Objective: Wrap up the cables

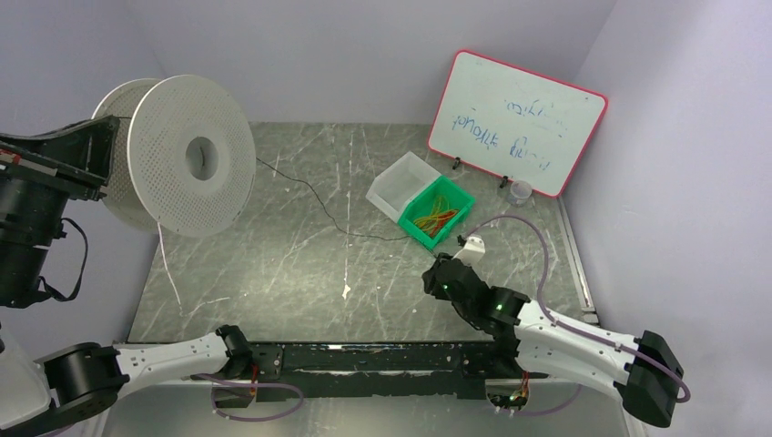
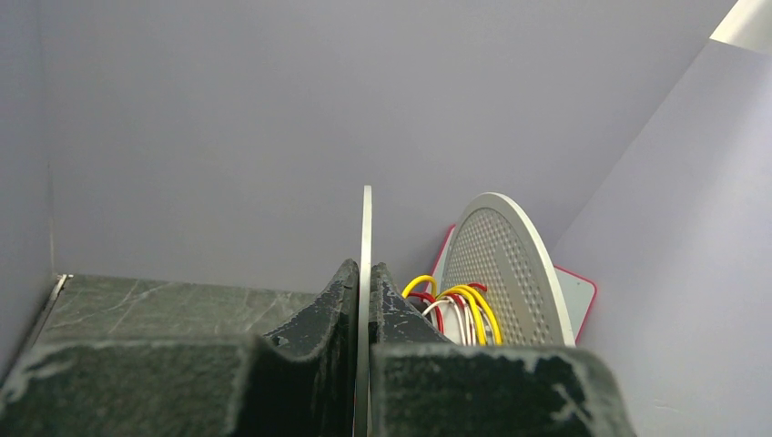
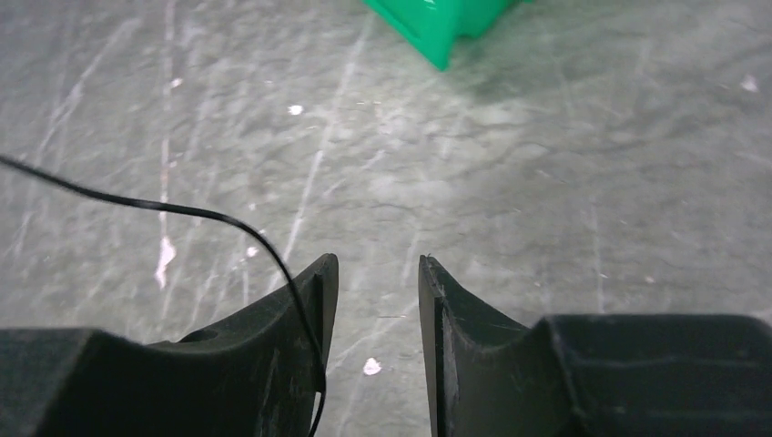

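Observation:
A large white perforated spool [image 1: 187, 155] is held up at the table's far left. My left gripper [image 1: 109, 146] is shut on the thin edge of its rear flange [image 2: 366, 228]. Yellow, red and white cables [image 2: 460, 305] are wound on the hub. A black cable [image 1: 314, 196] runs from the spool across the table toward my right gripper [image 1: 443, 273]. That gripper [image 3: 378, 264] is open and low over the table. The black cable [image 3: 182, 211] drapes over its left finger, not clamped. A green bin [image 1: 437, 214] holds yellow, orange-red and green cables.
A clear white bin [image 1: 401, 182] stands against the green bin. A red-framed whiteboard [image 1: 519, 118] leans at the back right with a small clear cup [image 1: 521, 191] in front. A white strand [image 1: 166, 264] hangs from the spool. Walls enclose three sides.

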`<state>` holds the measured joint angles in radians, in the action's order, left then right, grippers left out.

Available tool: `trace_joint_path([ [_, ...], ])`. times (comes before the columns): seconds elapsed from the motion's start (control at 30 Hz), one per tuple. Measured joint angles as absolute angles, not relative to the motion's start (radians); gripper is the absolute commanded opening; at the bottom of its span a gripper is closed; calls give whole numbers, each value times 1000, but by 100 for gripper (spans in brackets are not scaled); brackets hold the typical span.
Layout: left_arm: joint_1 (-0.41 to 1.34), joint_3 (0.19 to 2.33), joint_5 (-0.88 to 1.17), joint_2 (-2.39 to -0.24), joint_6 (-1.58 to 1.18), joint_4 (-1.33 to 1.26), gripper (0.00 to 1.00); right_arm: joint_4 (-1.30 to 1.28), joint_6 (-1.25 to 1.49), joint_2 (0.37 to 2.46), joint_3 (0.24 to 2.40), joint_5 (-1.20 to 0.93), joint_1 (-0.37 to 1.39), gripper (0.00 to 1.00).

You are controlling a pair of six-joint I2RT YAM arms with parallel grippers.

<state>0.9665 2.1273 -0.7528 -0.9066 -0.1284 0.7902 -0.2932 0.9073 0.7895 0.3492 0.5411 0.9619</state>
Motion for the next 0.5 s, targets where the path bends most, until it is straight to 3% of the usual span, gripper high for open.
trace_joint_path([
  [0.23, 971, 2125, -747, -929, -127, 790, 7, -194, 809, 772, 294, 409, 962, 40],
  [0.5, 974, 2127, -755, -930, -108, 789, 7, -86, 800, 776, 184, 182, 962, 32],
])
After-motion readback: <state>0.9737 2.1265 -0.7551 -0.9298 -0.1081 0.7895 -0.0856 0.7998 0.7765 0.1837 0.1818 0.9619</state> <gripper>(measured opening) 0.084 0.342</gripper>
